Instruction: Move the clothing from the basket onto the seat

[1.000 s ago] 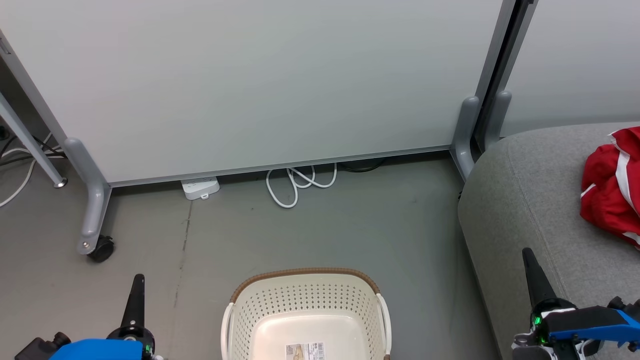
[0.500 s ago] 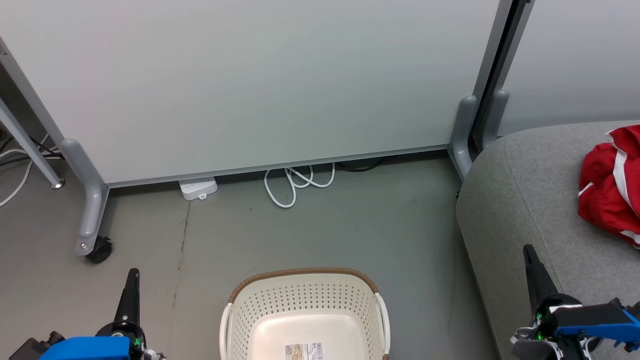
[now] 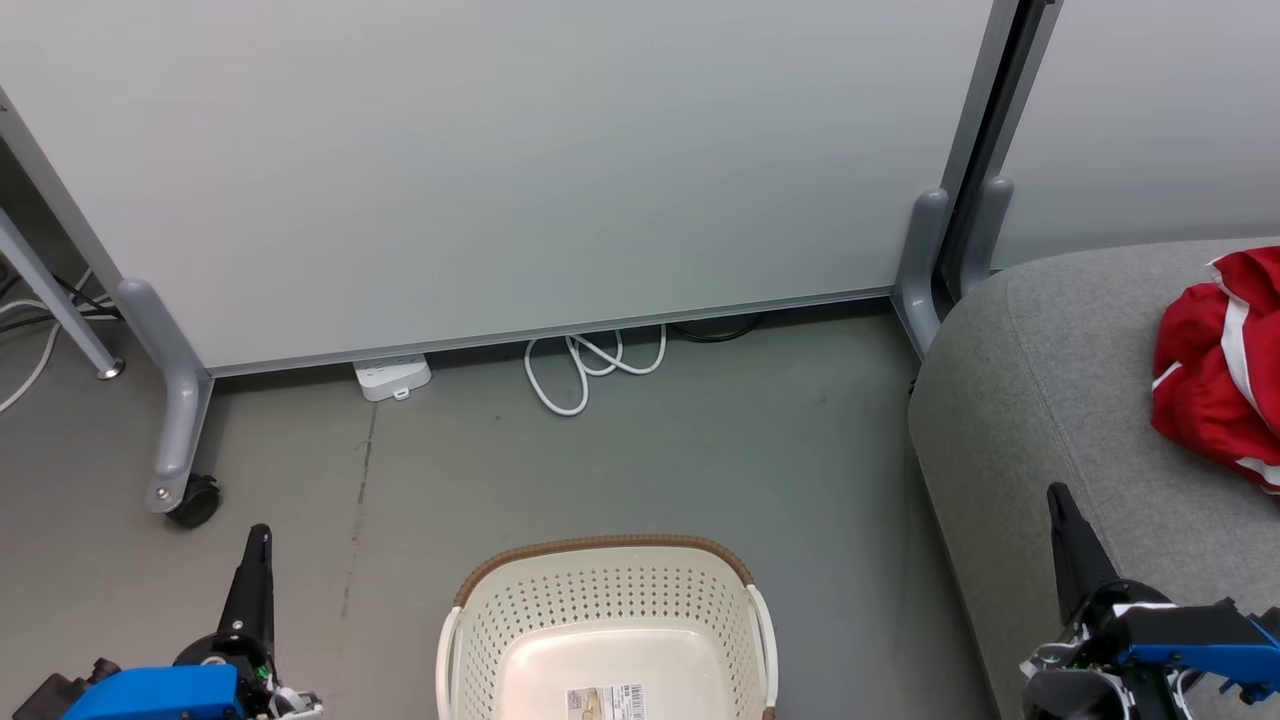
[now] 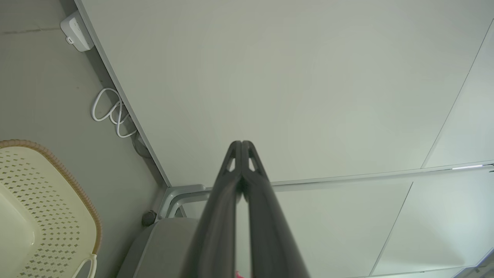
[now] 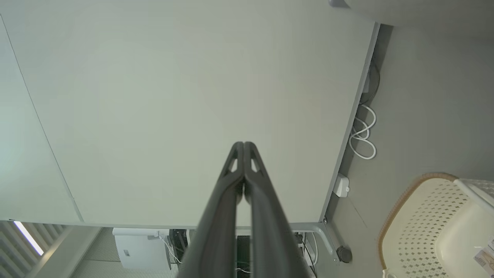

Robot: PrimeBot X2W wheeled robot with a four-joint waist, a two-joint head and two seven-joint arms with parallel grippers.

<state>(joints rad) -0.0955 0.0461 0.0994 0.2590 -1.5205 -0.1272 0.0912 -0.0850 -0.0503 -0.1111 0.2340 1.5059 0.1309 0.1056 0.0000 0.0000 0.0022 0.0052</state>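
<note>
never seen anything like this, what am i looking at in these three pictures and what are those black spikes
It is a wheeled robot with two arms, each ending in a gripper of two long dark fingers: your black spikes. The wide picture comes from a camera on its head, looking down: the left gripper at lower left, the right gripper at lower right. The other two come from cameras on the wrists, each looking along its own arm's fingers. Both grippers are shut and hold nothing. On the floor stands a cream basket; the part in view holds no clothes, just a label. Red clothing lies on the grey sofa at the right. A white cable lies by the partition behind.
</note>
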